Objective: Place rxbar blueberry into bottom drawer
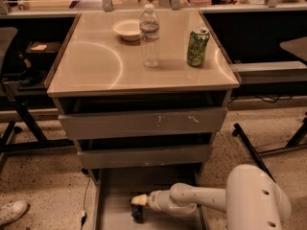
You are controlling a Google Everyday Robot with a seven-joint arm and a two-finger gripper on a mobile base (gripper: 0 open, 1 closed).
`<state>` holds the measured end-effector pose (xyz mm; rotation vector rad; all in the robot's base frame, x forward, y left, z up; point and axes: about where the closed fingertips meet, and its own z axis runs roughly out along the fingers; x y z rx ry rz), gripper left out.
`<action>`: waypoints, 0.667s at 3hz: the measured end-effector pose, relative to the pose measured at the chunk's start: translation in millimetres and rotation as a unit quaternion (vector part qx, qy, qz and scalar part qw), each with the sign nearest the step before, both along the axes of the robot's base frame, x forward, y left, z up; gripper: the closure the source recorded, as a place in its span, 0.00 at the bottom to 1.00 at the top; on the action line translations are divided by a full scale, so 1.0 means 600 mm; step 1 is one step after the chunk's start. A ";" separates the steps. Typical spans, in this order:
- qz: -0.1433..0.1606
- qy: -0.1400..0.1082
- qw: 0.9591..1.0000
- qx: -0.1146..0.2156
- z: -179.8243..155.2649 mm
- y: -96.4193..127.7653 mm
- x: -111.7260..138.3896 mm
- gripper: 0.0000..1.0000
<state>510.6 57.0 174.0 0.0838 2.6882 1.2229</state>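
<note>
Camera view: gripper (138,201) positioned low inside open bottom drawer (111,209), directly beside rxbar blueberry (137,214); grip state cannot be told

The pincer (139,201) sits low over the floor of the open bottom drawer (115,195), its white arm reaching in from 3 o'clock. The dark rxbar blueberry (137,213) lies just at its 6 o'clock, touching or nearly so. On the bench (91,63) above, a white bowl (127,29) stands at 10 o'clock of a water bottle (149,35), with a green can (197,47) at the bottle's 3 o'clock.
</note>
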 end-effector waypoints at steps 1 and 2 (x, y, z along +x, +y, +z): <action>0.000 0.000 1.000 0.000 0.000 0.000 0.000 0.00; 0.000 0.000 1.000 0.000 0.000 0.000 0.000 0.00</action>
